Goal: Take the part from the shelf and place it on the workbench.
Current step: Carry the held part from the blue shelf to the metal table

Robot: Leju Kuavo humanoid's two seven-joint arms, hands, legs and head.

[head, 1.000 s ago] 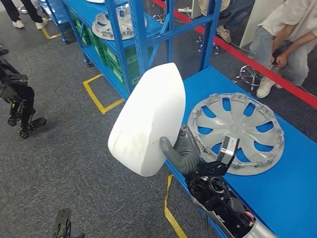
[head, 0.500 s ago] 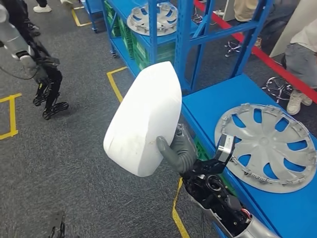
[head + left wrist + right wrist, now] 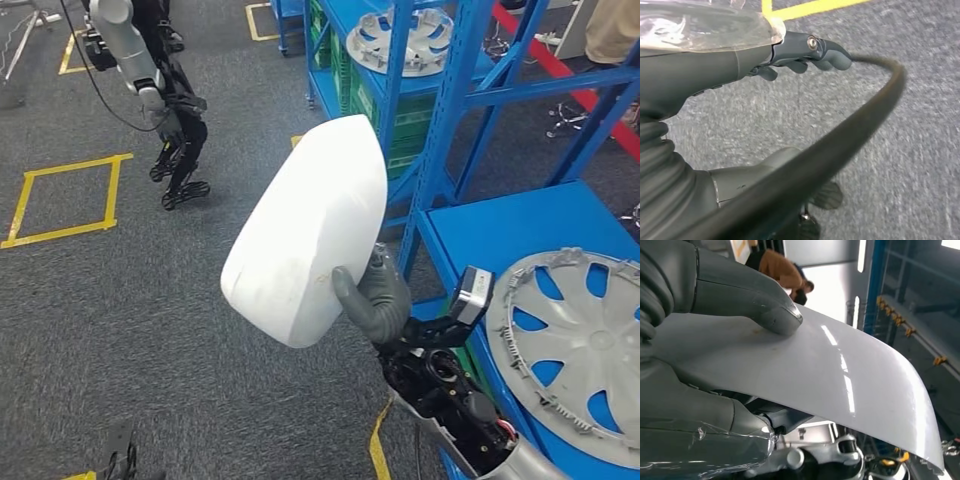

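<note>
Gripping the white part (image 3: 306, 232) at its lower edge, your right hand (image 3: 373, 297) has its thumb (image 3: 753, 302) pressed on the glossy outer face. You are carrying the part in the air over the grey floor (image 3: 113, 320), beside the blue shelf (image 3: 528, 225) bearing a hubcap (image 3: 581, 345). Your left hand (image 3: 753, 55) holds nothing, fingers loosely extended.

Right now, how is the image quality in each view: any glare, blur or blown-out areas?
Head view: evenly lit and sharp, white part slightly bright. Right wrist view: glare streaks on the part's glossy surface, background overexposed behind the right hand. Left wrist view: a close black cable is blurred; the floor is soft.
</note>
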